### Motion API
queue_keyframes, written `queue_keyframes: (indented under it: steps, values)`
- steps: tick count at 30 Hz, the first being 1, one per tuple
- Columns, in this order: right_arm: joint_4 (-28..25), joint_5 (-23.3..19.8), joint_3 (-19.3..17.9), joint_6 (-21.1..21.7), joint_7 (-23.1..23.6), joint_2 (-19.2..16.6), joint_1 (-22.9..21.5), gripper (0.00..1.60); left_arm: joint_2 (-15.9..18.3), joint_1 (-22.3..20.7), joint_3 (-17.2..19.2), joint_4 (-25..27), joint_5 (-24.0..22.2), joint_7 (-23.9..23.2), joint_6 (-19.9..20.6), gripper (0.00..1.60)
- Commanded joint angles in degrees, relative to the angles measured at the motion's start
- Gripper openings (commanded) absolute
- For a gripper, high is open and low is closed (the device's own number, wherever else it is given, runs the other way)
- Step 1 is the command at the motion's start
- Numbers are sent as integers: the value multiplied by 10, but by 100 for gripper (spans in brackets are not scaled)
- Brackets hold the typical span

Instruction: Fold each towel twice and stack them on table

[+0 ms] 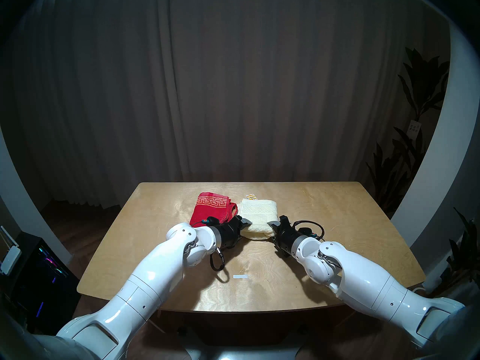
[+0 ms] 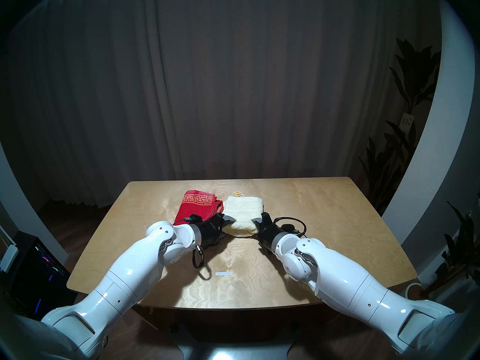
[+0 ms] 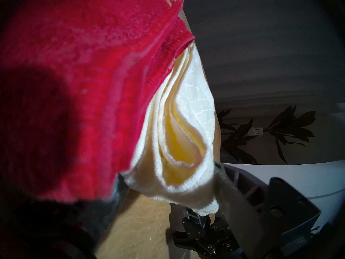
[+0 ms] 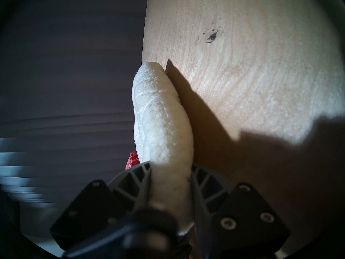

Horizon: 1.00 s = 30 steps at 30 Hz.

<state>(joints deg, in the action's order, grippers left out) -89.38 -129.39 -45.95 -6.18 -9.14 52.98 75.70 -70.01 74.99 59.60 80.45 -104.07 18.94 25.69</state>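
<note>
Both tools flank the folded cream towel (image 1: 255,218) mid-bench (image 1: 337,221), red towel (image 1: 211,207) touching its left. Right tool (image 4: 170,180) clenched on its fold; left tool (image 1: 245,225) spread at its corner. Step: stacking. Next: left grip, then lift onto red.

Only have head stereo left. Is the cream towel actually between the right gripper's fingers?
Observer: Yes. Right wrist view: cream towel's folded edge sits between the right gripper's fingers, both touching it.
Operator: Left side?
Observer: Left wrist view: the towel's layers gape open; its corner rests against one finger of the left gripper.
Operator: Red towel clear?
Observer: No. The red towel overlaps the cream layers and covers the other finger.
</note>
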Motion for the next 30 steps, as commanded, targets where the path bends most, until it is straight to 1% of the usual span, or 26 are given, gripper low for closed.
queue_keyframes:
  steps: [1, 2, 3, 5, 6, 7, 9, 10, 11, 12, 13, 14, 23, 30]
  values:
    - [10, 0, 3, 1, -3, 5, -2, 44, -6, 2, 6, 2, -5, -3, -9, 91]
    - [10, 0, 3, 1, -3, 5, -2, 35, -6, 2, 6, 2, -5, -4, -9, 90]
    - [10, 1, 4, 0, -3, 4, -2, 34, -7, 4, 8, 2, -6, -4, -12, 92]
    - [10, 1, 4, 0, -3, 4, -2, 26, -6, 4, 9, 2, -6, -4, -12, 90]
    - [10, 1, 4, -1, -2, 4, -2, 9, -6, 4, 10, 3, -7, -5, -12, 87]
    - [11, 1, 4, -1, -1, 4, -1, 0, -5, 5, 11, 4, -7, -5, -14, 83]
    - [13, 1, 4, -2, 1, 4, -1, 0, -5, 7, 12, 5, -8, -6, -15, 69]
    - [13, 1, 4, -2, 2, 4, -1, 0, -4, 7, 12, 6, -8, -6, -15, 58]
    - [13, 0, 3, -3, 3, 4, 0, 0, -4, 8, 12, 6, -8, -8, -16, 51]
    - [12, 0, 3, -3, 4, 3, 1, 0, -4, 9, 12, 7, -8, -9, -17, 17]
    - [10, -1, 2, -4, 5, 2, 2, 0, -3, 10, 12, 7, -8, -11, -18, 6]
    - [9, -2, 1, -4, 5, 1, 2, 0, -3, 11, 12, 7, -8, -13, -18, 0]
    - [-15, -12, -12, -6, 20, -16, 10, 0, -3, 14, 13, 21, -5, -24, -22, 0]
    - [-22, -13, -19, -9, 35, -24, 13, 0, -5, 14, 12, 35, 9, -28, -32, 0]
